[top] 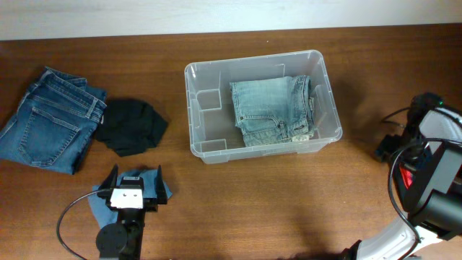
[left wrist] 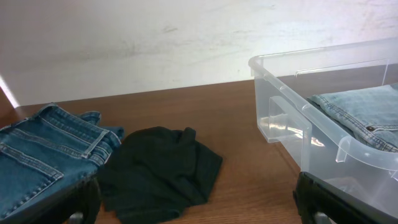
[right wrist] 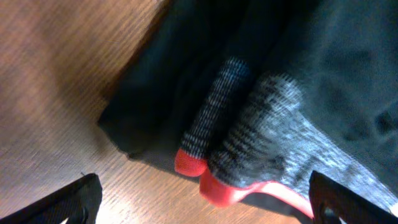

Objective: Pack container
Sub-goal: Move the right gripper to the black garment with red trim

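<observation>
The clear plastic container (top: 253, 62) stands at the table's middle, with folded light blue jeans (top: 273, 108) in its right half. In the left wrist view its rim (left wrist: 292, 93) is at the right, the jeans (left wrist: 360, 109) inside. My left gripper (top: 136, 172) is open and empty at the front left, just in front of a black garment (top: 130, 126); the wrist view shows that garment (left wrist: 161, 174) between and beyond its jaws (left wrist: 199, 208). My right gripper (right wrist: 205, 202) is open just above a dark grey garment with red trim (right wrist: 273, 118).
Folded dark blue jeans (top: 50, 119) lie at the far left and also show in the left wrist view (left wrist: 43, 155). A small blue cloth (top: 96, 207) lies under the left arm. The right arm (top: 433, 166) and its cables are at the right edge.
</observation>
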Robot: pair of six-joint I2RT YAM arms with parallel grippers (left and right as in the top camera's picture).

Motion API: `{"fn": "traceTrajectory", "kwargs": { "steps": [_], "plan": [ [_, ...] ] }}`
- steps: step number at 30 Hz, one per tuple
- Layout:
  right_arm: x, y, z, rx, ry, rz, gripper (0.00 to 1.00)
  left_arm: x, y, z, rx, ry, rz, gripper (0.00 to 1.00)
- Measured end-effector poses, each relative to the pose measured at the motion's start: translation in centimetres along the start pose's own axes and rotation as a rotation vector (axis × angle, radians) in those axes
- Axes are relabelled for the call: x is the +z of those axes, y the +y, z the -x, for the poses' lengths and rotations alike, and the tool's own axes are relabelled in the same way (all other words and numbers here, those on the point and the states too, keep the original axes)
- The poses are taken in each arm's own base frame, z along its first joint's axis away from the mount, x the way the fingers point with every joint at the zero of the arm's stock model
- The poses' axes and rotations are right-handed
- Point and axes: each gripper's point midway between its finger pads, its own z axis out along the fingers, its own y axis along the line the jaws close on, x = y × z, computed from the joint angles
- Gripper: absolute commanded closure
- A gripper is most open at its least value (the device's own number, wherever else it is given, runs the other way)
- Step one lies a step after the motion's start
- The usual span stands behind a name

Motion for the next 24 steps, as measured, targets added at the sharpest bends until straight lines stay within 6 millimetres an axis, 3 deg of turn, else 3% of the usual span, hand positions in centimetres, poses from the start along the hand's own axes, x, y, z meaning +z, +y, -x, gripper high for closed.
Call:
{"fn": "traceTrajectory", "kwargs": {
  "steps": [2, 13, 16, 22, 24],
  "plan": [
    [0.8, 0.1, -0.1, 0.004, -0.012, -0.003, 0.02, 0.0, 0.0, 0.0, 0.000, 0.000, 0.000, 0.00],
    [0.7, 0.5, 2.0, 0.032, -0.104, 0.020, 0.00, 0.0, 0.0, 0.0, 0.000, 0.000, 0.000, 0.00],
    [0.7, 0.4, 2.2, 0.046, -0.107, 0.038, 0.08, 0.0, 0.0, 0.0, 0.000, 0.000, 0.000, 0.00],
    [1.4, -0.3, 2.3, 0.107, -0.076, 0.117, 0.09, 0.0, 0.0, 0.0, 0.000, 0.000, 0.000, 0.00],
    [1.5, -0.6, 2.3, 0.130, -0.064, 0.148, 0.17, 0.0, 0.0, 0.0, 0.000, 0.000, 0.000, 0.00]
  ]
}}
